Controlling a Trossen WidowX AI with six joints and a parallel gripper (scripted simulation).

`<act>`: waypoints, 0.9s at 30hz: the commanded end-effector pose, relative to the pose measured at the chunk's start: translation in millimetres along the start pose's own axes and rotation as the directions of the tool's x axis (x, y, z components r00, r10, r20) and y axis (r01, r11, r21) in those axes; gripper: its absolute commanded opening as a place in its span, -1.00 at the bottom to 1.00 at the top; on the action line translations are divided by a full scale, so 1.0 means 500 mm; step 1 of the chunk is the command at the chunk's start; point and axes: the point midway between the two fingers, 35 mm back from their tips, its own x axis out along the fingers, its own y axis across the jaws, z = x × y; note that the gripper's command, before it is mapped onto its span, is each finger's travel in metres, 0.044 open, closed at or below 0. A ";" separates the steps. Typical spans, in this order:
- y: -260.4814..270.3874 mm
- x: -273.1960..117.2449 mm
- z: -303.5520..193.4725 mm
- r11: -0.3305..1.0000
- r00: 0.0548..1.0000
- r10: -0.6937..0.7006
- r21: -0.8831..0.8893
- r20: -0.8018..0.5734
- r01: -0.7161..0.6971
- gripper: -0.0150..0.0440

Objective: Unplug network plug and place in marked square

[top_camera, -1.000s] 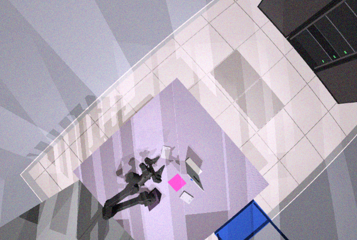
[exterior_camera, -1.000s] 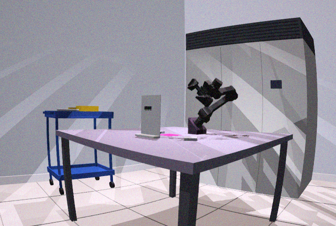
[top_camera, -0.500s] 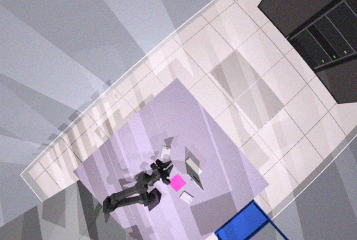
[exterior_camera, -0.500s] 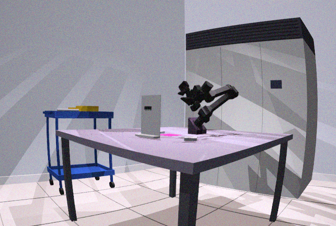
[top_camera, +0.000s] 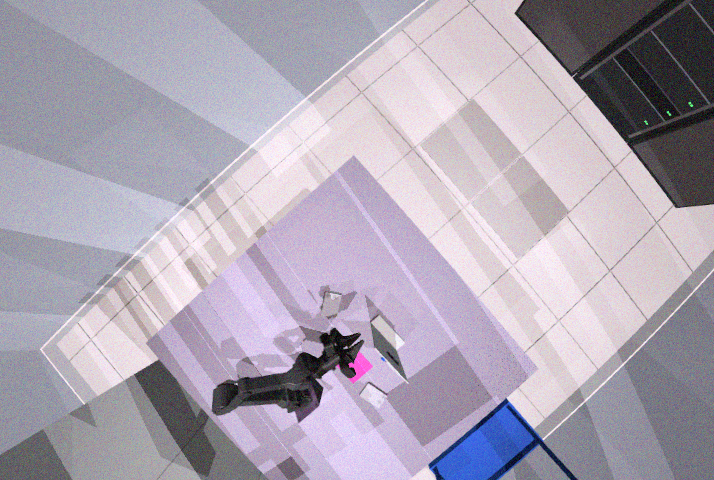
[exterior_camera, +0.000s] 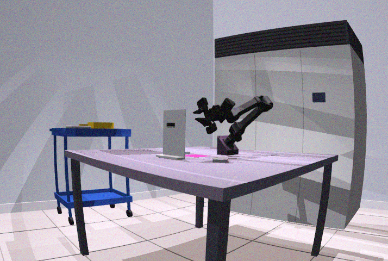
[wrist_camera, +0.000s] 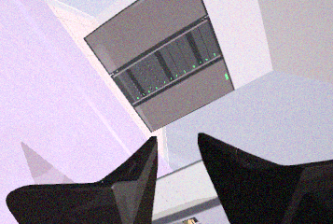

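The approach to the plug is the step in hand, by my reading. In the exterior view the end effector point(exterior_camera: 207, 120) hangs in the air right of centre, well above the table point(exterior_camera: 262, 172), pointing toward the upright panel point(exterior_camera: 174, 135) that stands just left of centre, with a clear gap between them. In the wrist view its two dark fingers rise from the bottom edge with only open space between them, so it is partly drawn in and pinching nothing. The plug itself is hard to make out: the top view shows a small blue speck point(top_camera: 382, 358) beside the panel point(top_camera: 389, 345), right of the arm in the lower middle of the frame, which may be it, and the exterior view shows only a dark socket slot point(exterior_camera: 170, 124) high on the panel's near face. I judge the plug to be in its socket, untouched. The marked square point(top_camera: 360, 366) is the pink patch on the table just below the end effector in the top view, close to the panel's foot. The next move calls for lowering and lining up with the socket's height, bringing a fingertip over the thin tab from above, and pressing down before any pull; a straight withdrawal matters, since a skewed pull could jam the plug
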 end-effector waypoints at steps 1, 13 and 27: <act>-0.003 0.000 -0.043 0.999 1.000 -0.003 -0.048 -0.020 0.002 0.04; -0.017 -0.015 -0.156 0.982 0.997 -0.025 -0.187 -0.068 0.012 0.04; -0.026 -0.066 -0.262 0.942 0.991 -0.050 -0.337 -0.122 0.006 0.04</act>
